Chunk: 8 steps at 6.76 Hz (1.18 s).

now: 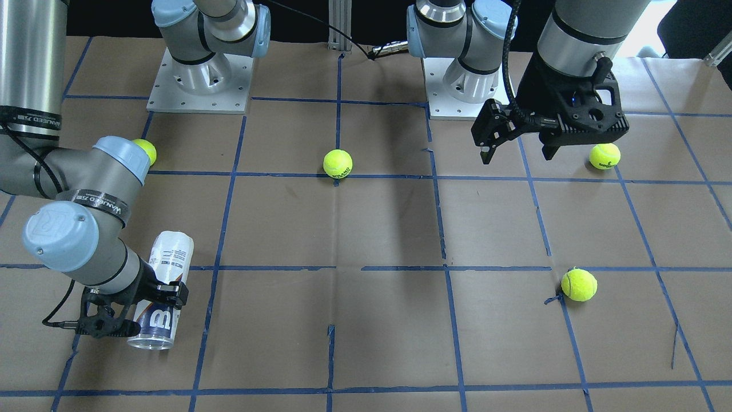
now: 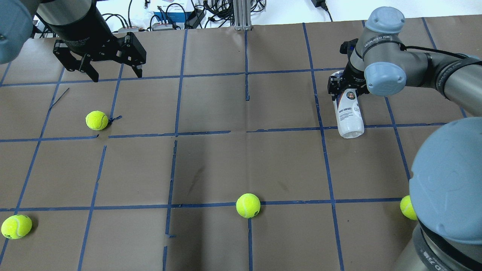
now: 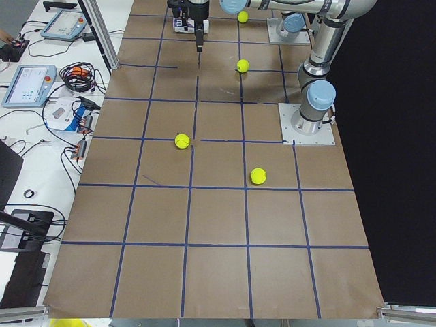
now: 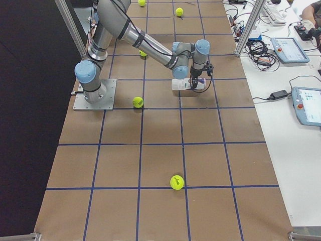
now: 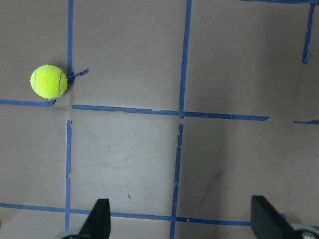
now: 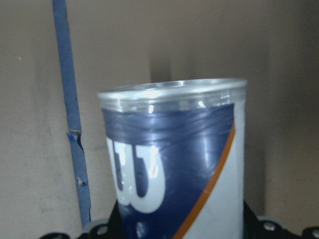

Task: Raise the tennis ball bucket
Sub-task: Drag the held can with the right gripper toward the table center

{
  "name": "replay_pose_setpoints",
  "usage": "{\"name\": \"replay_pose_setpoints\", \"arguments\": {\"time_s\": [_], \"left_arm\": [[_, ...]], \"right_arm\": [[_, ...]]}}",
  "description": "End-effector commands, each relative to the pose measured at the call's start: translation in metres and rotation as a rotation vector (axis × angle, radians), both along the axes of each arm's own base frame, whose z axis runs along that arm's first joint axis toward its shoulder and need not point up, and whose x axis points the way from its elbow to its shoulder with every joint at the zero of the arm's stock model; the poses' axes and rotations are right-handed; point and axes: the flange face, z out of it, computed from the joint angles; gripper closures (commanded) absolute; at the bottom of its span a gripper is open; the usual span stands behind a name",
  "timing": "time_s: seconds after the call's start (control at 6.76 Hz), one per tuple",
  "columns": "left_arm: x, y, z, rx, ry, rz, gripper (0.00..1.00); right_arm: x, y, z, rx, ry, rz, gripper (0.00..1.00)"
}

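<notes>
Likely light, stiff and slippery, the bucket (image 1: 170,252) lay on its side on the desk (image 1: 343,229), the right hand (image 1: 157,297) closed round its body near the navy end, a fair place to grip, while farther off the left hand (image 1: 517,151) hung wide open and empty.

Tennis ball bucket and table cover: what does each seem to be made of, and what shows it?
The tennis ball bucket: clear glossy plastic, probably; see-through rim with highlights, shiny printed label. The table cover: matte brown paper, likely; dull, seamed, crossed by blue tape.
</notes>
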Motion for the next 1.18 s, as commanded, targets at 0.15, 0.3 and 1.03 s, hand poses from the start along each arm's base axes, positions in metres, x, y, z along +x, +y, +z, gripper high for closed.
{"name": "replay_pose_setpoints", "arguments": {"time_s": [0.15, 0.3, 1.03], "left_arm": [[-0.001, 0.0, 0.0, 0.001, 0.0, -0.003, 0.0], [-0.002, 0.0, 0.0, 0.001, 0.0, -0.005, 0.0], [-0.002, 0.0, 0.0, 0.001, 0.0, -0.005, 0.0]], "right_arm": [[0.05, -0.006, 0.046, -0.032, 0.012, 0.0, 0.28], [0.09, -0.006, 0.059, -0.053, 0.015, 0.078, 0.28], [0.247, -0.032, 0.087, -0.16, 0.044, 0.943, 0.28]]}}
